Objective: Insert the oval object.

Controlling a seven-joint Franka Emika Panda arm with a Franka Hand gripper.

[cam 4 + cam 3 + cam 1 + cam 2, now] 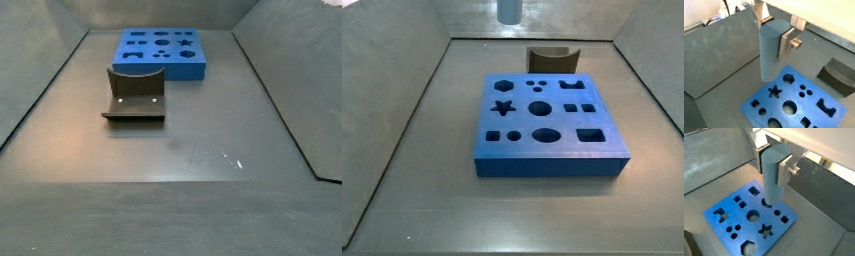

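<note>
Pale blue-grey and smooth, the oval object [771, 47] hung upright in your gripper [777, 35], whose silver fingers [789, 42] were pinched against its upper part, in both wrist views [774, 170]. You held it above the blue block [794, 102], its rounded lower end clear of the block's face. In a wrist view, that end sat over the block's upper-left edge beside the hexagonal cut-out [787, 78] and the star cut-out [773, 90]; in the other, the rod hid part of a cut-out [767, 204] in the block [747, 215].

Reading a side view from left to right, you had the grey floor [409, 190], then the blue block [543, 125] lying near the middle with its shaped holes facing up, and behind it the dark fixture [549, 53] near the back wall. Only the lower tip of the oval object [508, 12] showed there, at the upper edge, above and behind the block. From the opposite side view, the fixture [135, 98] stood just in front of the block [163, 50], and neither gripper nor rod showed.
</note>
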